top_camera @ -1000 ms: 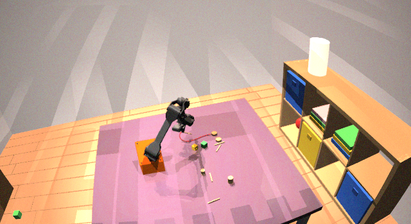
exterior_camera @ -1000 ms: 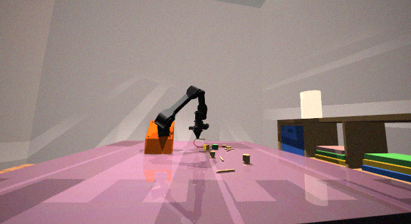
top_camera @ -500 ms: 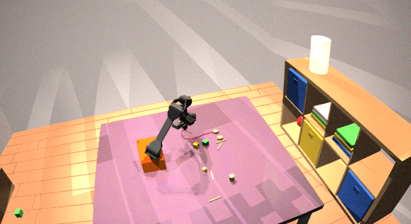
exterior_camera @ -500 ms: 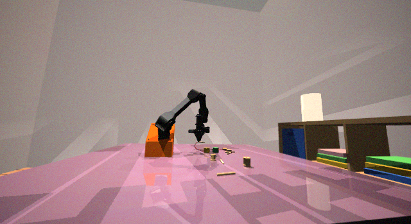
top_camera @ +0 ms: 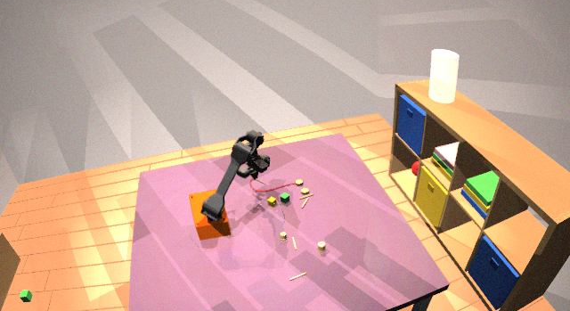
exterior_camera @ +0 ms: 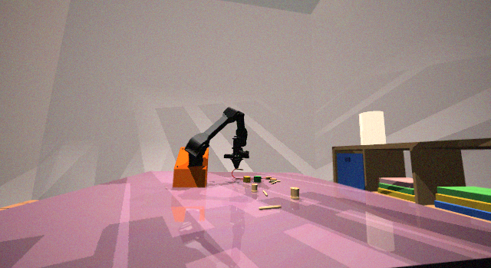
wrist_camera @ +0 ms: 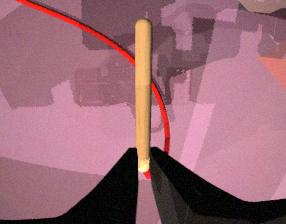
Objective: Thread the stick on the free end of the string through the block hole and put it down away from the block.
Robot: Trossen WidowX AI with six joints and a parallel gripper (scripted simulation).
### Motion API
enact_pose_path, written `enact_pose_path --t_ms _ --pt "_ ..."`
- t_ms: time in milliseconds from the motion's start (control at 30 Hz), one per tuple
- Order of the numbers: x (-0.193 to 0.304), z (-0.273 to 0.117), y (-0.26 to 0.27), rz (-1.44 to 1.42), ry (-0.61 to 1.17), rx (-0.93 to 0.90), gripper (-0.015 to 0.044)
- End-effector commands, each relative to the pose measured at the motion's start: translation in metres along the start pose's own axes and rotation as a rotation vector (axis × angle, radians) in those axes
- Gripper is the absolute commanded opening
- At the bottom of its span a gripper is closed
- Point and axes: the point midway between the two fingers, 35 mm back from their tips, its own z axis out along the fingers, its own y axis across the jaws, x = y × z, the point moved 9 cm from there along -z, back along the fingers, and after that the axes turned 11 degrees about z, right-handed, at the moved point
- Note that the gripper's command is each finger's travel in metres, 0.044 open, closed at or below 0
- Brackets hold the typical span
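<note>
Fingers of the gripper (top_camera: pixel 254 174) (exterior_camera: pixel 236 167) (wrist_camera: pixel 143 151) close narrowly on the stick (top_camera: pixel 259 181) (exterior_camera: pixel 238 169) (wrist_camera: pixel 143 85), gripping it near its string end, above the table (top_camera: pixel 178 266) (exterior_camera: pixel 153 222) (wrist_camera: pixel 34 135). In the wrist view, the stick points away from the fingers, its rounded far end free. A red string (top_camera: pixel 276 188) (exterior_camera: pixel 232 174) (wrist_camera: pixel 167 125) curves from the held end down to a round wooden button (top_camera: pixel 299 182) on the table. Beside the button lies a second wooden disc (top_camera: pixel 305 191), with two loose sticks (top_camera: pixel 305 200) next to it. Between the gripper and these sticks stand a yellow block (top_camera: pixel 272 201) (exterior_camera: pixel 246 179) and a green block (top_camera: pixel 285 198) (exterior_camera: pixel 257 179), near each other; no hole can be made out in either. Farther off are a small wooden cylinder (top_camera: pixel 283 235) (exterior_camera: pixel 254 188), a larger one (top_camera: pixel 321 246) (exterior_camera: pixel 294 193), and two more sticks, one (top_camera: pixel 294 243) (exterior_camera: pixel 265 193) between the cylinders, the other (top_camera: pixel 297 276) (exterior_camera: pixel 269 207) beyond. An orange base (top_camera: pixel 194 206) (exterior_camera: pixel 179 180) supports the arm.
</note>
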Motion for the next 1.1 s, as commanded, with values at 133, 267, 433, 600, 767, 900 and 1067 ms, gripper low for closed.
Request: enact_pose_path --t_ms 133,267,433,600,767,900,1067 --pt "0.012 0.0 -0.002 0.001 0.003 0.004 0.0" --pt "0.017 0.0 -0.003 0.001 0.004 0.004 0.0" --pt "0.024 0.0 -0.004 0.0 0.005 0.004 0.0" --pt "0.03 0.0 -0.006 0.0 0.006 0.004 0.0" --pt "0.037 0.0 -0.007 0.0 0.006 0.004 0.0" --pt "0.042 0.0 -0.008 0.0 0.007 0.004 0.0" --pt "0.048 0.0 -0.01 0.0 0.007 0.004 0.0"
